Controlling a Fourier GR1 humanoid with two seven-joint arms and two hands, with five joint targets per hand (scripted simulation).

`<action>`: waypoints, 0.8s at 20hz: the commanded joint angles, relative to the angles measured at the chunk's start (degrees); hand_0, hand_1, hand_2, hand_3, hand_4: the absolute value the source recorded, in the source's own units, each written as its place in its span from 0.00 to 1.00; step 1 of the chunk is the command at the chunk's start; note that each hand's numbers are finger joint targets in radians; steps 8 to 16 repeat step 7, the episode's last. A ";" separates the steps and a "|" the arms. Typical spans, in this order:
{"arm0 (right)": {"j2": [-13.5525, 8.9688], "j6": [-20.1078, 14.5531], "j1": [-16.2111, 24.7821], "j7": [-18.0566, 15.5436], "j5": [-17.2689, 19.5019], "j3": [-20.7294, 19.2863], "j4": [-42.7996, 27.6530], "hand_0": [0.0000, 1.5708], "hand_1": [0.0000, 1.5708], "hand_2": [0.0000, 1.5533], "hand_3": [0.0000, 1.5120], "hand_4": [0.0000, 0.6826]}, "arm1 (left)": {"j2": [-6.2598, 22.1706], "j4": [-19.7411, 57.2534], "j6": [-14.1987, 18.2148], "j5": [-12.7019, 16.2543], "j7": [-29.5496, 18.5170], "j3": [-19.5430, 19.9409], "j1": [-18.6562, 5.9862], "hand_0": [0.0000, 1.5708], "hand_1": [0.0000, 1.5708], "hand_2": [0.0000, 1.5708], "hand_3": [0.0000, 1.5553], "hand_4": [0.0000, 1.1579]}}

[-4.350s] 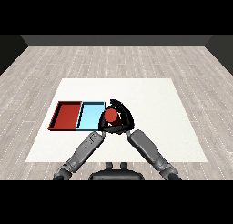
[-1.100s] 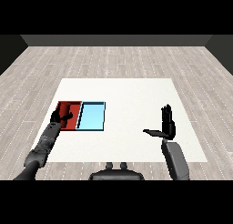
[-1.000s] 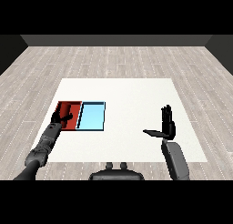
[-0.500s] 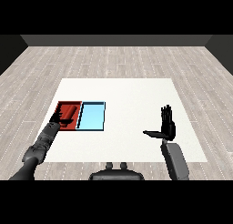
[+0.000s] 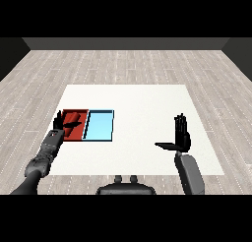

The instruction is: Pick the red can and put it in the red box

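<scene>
Two trays lay side by side on the white worktop (image 5: pixel 142 103). The left hand (image 5: pixel 63 123), fingers straight, sat over the red tray (image 5: pixel 78 113); the red can lay there, partly hidden by the hand. The right hand (image 5: pixel 181 136) stood open, well apart from the light blue tray (image 5: pixel 100 126).

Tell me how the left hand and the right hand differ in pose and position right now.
The left hand lies over the red tray, fingers spread. The right hand stands upright at the table's right side, fingers straight up and thumb out sideways, far from both trays. Both are black, open and hold nothing.
</scene>
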 commanded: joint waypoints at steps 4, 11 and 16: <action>0.10 1.44 0.35 0.70 -0.90 0.64 -0.75 0.00 0.00 0.00 0.00 0.00 | -6.51 -15.73 -5.11 11.99 -23.86 10.39 1.17 0.00 0.00 0.00 0.00 0.00; 0.08 1.83 0.26 1.01 -0.42 1.41 -1.05 0.00 0.00 0.00 0.00 0.00 | -6.11 -22.60 -11.56 13.65 -28.22 10.06 3.65 0.00 0.00 0.00 0.00 0.00; 0.08 1.83 0.26 1.01 -0.42 1.41 -1.05 0.00 0.00 0.00 0.00 0.00 | -6.11 -22.60 -11.56 13.65 -28.22 10.06 3.65 0.00 0.00 0.00 0.00 0.00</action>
